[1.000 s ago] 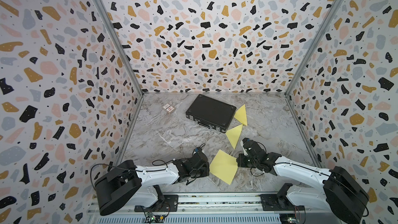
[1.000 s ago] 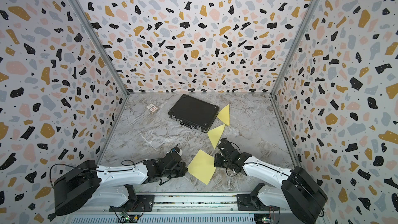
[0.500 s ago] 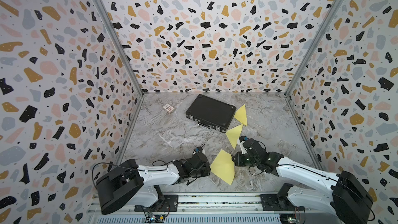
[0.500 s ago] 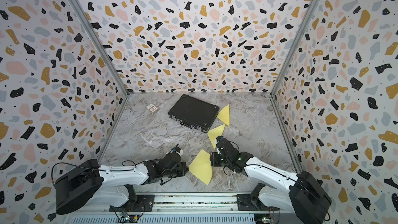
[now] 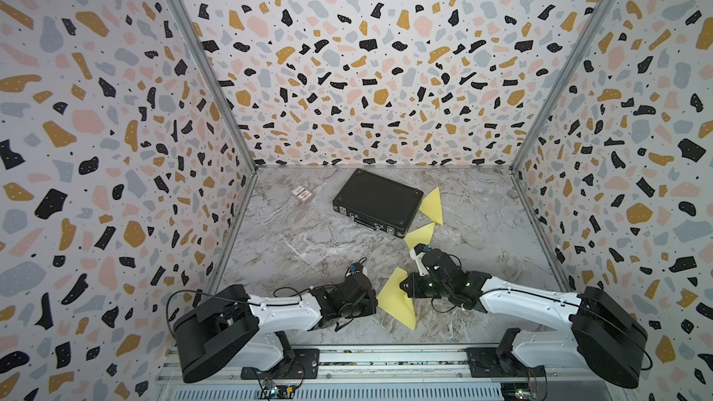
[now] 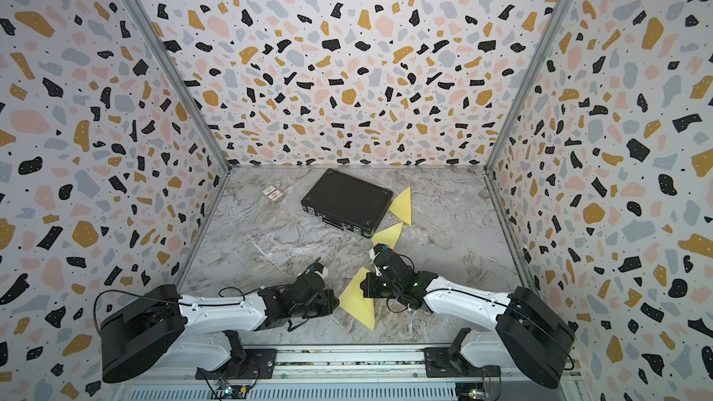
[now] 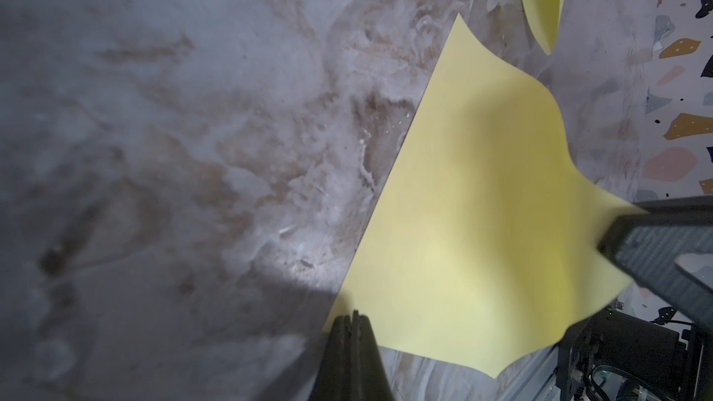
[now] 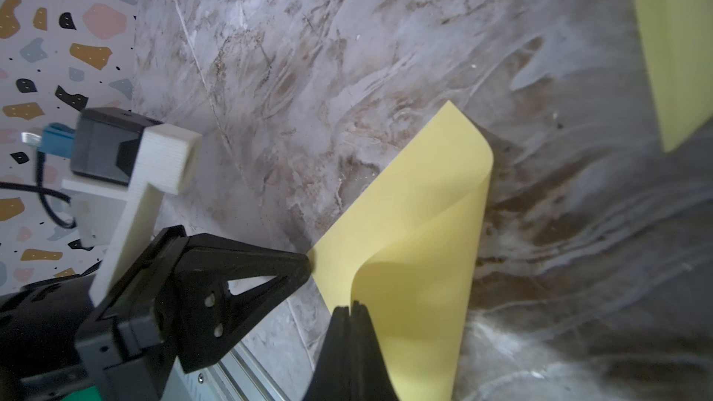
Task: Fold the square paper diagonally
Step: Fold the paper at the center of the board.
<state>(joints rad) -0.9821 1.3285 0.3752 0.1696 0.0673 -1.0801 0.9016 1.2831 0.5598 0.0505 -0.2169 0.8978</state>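
Currently, left gripper [image 7: 353, 316] and right gripper [image 8: 353, 307] both pinched tight on yellow paper [image 5: 395, 302]

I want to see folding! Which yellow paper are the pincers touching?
The nearest yellow paper, curled between the left pincer and right pincer. The two triangles by the black case lie untouched.

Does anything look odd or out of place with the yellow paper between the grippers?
Only that the yellow paper is not flat: the right gripper, shut on one corner, curls it over, while the shut left gripper sits at the opposite corner. No tear or crease shows.
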